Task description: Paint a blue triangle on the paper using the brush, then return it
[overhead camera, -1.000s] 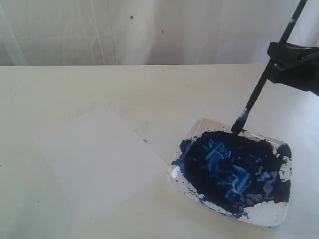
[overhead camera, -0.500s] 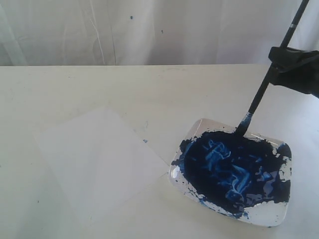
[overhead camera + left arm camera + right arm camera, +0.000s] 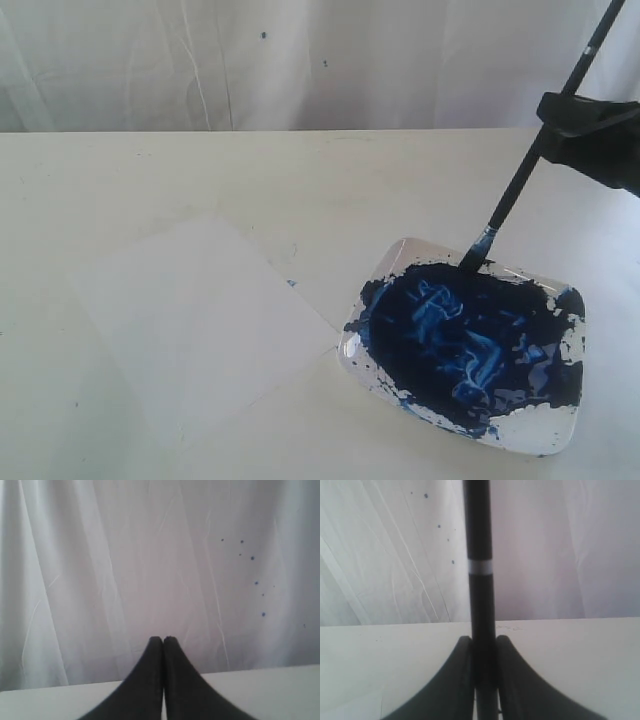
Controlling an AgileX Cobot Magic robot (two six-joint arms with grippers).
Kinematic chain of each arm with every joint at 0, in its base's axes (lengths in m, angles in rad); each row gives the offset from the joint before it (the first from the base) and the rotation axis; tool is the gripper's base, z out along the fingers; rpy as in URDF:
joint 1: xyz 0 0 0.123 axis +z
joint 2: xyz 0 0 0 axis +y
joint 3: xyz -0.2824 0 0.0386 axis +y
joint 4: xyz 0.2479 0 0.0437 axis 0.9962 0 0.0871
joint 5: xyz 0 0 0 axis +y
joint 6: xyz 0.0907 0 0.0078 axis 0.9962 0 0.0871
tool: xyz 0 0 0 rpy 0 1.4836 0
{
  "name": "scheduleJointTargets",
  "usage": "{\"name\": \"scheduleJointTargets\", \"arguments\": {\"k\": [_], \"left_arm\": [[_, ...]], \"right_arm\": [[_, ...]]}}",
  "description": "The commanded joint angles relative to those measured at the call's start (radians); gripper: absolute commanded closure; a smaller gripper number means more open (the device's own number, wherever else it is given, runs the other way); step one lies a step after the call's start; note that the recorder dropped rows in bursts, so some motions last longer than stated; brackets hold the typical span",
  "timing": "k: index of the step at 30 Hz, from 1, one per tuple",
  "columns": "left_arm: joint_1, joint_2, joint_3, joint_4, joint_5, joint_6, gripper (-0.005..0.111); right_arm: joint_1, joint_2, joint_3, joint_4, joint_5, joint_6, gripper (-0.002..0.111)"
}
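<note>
My right gripper (image 3: 560, 110) is shut on the black handle of the brush (image 3: 520, 185), holding it slanted at the right of the exterior view. The brush's blue-stained tip touches the far edge of the paint in the clear dish (image 3: 525, 435). In the right wrist view the brush (image 3: 479, 580) stands clamped in the right gripper (image 3: 483, 641). The white paper (image 3: 195, 325) lies flat to the left of the dish. It bears no blue triangle. My left gripper (image 3: 163, 640) is shut with nothing in it and faces the curtain; the exterior view does not show it.
The dish is smeared with dark and pale blue paint (image 3: 465, 335). A white curtain (image 3: 300, 60) with small blue specks hangs behind the table (image 3: 330, 180). A tiny blue spot (image 3: 291, 283) marks the table by the paper's right edge.
The brush tip has stirred back and forth along the far edge of the paint, first right, then back left. The paper has not moved, but the left gripper has risen and turned.
</note>
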Motion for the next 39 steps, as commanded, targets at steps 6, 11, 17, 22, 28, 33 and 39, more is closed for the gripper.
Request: {"name": "scheduleJointTargets", "arguments": {"k": [6,11,17,22,28,33,39], "left_arm": [[0.003,0.362,-0.243,-0.015,0.100,0.430,0.107],[0.003,0.574,-0.277,-0.011,0.111,0.454,0.107],[-0.046,0.789,-0.324,-0.062,0.144,0.394,0.107],[-0.091,1.002,-0.492,-0.068,0.462,0.292,0.107],[-0.116,1.284,-0.763,-0.107,0.868,0.292,0.107],[-0.116,1.424,-0.852,-0.107,0.854,0.297,0.107],[-0.116,1.531,-0.857,-0.107,0.670,0.329,0.107]], "right_arm": [[-0.005,-0.008,-0.002,-0.006,-0.035,0.006,0.102],[-0.005,-0.008,-0.002,-0.035,-0.102,0.006,0.102],[-0.005,-0.008,-0.002,-0.047,-0.093,0.006,0.102],[-0.005,-0.008,-0.002,-0.048,-0.083,0.006,0.102],[-0.005,-0.008,-0.002,-0.049,-0.050,0.006,0.102],[-0.005,-0.008,-0.002,-0.049,-0.034,0.006,0.102],[-0.005,-0.008,-0.002,-0.049,-0.034,0.006,0.102]]}}
